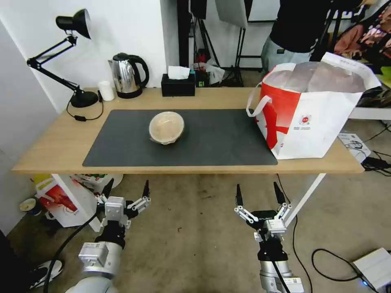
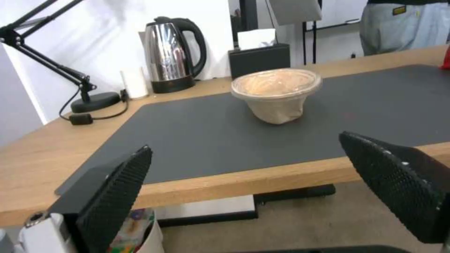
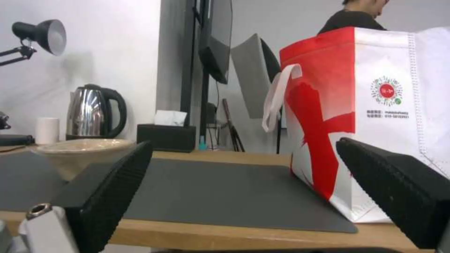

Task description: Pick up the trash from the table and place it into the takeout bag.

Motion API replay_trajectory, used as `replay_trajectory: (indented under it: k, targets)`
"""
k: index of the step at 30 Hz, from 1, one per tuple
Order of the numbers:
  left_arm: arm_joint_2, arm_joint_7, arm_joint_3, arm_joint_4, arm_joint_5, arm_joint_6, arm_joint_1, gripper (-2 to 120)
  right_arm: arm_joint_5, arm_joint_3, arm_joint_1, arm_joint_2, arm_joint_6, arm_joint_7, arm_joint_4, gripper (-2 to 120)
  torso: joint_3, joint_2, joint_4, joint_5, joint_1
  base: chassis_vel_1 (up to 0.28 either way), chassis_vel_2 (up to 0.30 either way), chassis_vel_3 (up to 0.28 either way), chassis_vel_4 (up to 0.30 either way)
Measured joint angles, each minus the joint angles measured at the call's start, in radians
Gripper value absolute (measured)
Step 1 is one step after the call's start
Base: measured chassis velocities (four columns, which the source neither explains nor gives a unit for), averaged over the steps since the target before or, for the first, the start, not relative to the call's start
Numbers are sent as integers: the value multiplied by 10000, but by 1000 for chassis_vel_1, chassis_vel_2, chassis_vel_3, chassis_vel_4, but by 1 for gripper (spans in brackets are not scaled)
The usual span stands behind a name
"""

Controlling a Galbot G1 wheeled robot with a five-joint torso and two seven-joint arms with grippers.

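one lidded container (image 1: 166, 127) on the table (image 1: 53, 142), one takeout bag (image 1: 310, 110).

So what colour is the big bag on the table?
The bag is white and red, with a small round red logo. The right wrist view shows it best.

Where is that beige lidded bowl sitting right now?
In the head view the beige lidded container stands upright on the dark mat, left of middle, in front of the kettle and left of the takeout bag.

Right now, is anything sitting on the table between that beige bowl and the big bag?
No. In the head view, just bare dark mat lies between the bowl and the bag.
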Motion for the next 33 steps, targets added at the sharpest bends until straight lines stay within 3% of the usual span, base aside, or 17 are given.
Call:
replay_trajectory:
  k: [7,16,20,21,29,33]
  targets:
    - [-4,-19,3,0,0,-51,6,100,1,0,0,0,0,1,0,100,0,0,0,-1,0,0,0,0,0]
    - [-235,-643,182,-359,-68,-1290,185,100,0,-1,0,-1,-1,2,4,100,-1,0,-3,-5,0,0,0,0,0]
    - [-489,-1293,391,-820,-259,-2638,383,100,0,-2,-2,0,-1,2,4,100,-1,1,0,2,0,0,0,0,0]
    - [-489,-1293,391,-820,-259,-2638,383,100,0,-2,-2,0,-1,2,4,100,-1,1,0,2,0,0,0,0,0]
    - [-911,-2375,729,-1561,-578,-4869,702,100,1,0,-1,0,-1,2,8,100,-1,2,1,1,0,0,0,0,0]
    - [-938,-2453,754,-1602,-608,-5024,728,100,1,0,-2,0,-1,2,8,100,-1,2,0,-1,-1,0,0,0,0]
